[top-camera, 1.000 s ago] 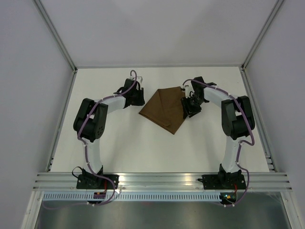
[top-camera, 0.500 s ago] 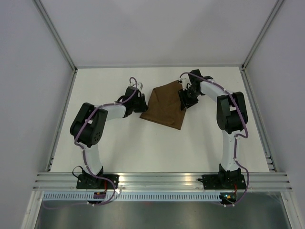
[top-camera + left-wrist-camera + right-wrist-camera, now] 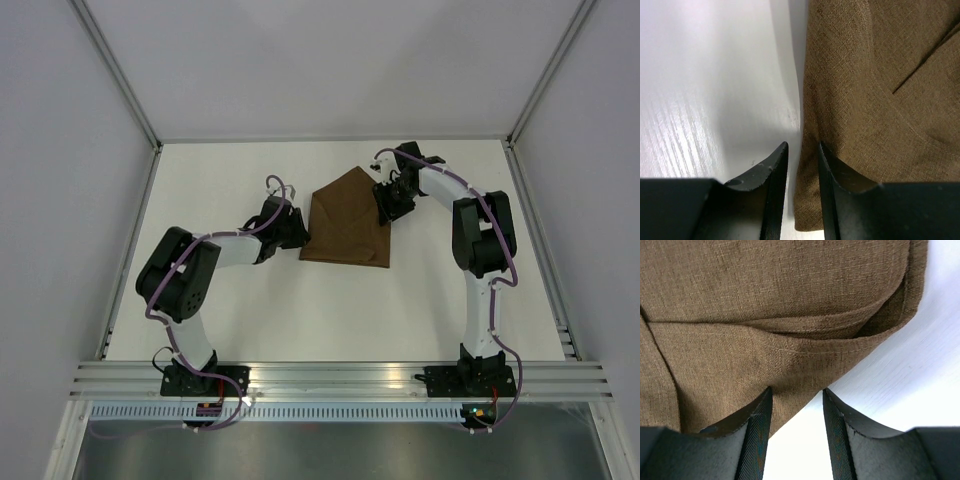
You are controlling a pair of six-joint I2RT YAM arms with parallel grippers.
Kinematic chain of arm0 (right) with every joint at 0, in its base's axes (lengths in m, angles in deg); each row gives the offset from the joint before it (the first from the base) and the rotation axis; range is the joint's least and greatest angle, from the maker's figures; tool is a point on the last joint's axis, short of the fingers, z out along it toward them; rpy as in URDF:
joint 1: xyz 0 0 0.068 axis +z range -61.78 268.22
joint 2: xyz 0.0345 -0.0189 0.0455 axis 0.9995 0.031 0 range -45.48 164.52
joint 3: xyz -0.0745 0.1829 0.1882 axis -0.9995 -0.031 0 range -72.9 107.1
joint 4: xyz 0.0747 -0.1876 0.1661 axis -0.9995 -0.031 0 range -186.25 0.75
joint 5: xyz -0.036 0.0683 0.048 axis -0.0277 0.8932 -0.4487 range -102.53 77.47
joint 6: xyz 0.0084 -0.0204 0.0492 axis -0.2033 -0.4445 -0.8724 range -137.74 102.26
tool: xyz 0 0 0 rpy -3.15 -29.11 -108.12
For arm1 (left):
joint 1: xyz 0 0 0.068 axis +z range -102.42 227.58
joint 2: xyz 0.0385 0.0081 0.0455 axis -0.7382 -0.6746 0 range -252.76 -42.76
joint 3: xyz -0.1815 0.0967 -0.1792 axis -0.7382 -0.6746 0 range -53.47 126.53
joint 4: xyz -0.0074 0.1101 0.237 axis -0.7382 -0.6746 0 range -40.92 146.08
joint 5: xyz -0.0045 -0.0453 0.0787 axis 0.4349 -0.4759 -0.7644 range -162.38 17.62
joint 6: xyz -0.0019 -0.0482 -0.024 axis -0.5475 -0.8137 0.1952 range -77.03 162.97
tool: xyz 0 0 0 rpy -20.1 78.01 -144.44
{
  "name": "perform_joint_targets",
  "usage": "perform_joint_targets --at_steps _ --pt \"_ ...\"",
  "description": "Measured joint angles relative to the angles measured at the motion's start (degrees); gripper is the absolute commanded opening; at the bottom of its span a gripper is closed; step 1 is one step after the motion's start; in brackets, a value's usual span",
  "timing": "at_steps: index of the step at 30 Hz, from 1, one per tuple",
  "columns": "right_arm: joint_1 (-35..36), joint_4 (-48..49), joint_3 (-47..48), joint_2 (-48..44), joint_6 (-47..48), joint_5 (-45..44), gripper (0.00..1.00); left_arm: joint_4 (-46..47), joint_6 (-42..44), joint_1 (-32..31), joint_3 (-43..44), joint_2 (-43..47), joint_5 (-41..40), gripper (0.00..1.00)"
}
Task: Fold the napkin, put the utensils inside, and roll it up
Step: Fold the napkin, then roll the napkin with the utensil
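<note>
Folded dark-brown woven cloth napkin (image 3: pixel 345 228) is straddled at its 9 o'clock edge by left tool (image 3: pixel 299 235), narrowly spread. The 2 o'clock edge is straddled by right tool (image 3: pixel 385 212), spread wider.

left pincer (image 3: pixel 803 146) and right pincer (image 3: pixel 796 390) low, jaws apart.

Napkin (image 3: pixel 765 315) occupies the upper and left of the frame: dark-brown woven cloth in folded layers, a stitched hem running across the centre, one layer lifting open at upper right. Its edge runs diagonally from bottom centre to upper right. White desk (image 3: pixel 905 385) shows at lower right. Hand (image 3: pixel 797 392) at bottom, jaws apart, straddling that edge.
</note>
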Motion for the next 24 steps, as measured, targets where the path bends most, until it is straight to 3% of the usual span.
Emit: perform_joint_targets --at_steps 13,17,24 --pt "-1.49 -0.28 -0.68 -1.92 0.42 -1.53 0.57 -7.89 0.31 3.28 -0.15 4.17 -3.21 0.52" --pt "-3.37 -0.09 -4.20 -7.98 0.72 -1.70 0.60 -10.34 1.62 4.87 2.05 5.68 -3.52 0.53" --pt "-2.60 4.15 -15.32 -26.93 5.46 -3.39 0.66 -11.58 3.61 5.01 4.07 13.03 -2.40 0.58"
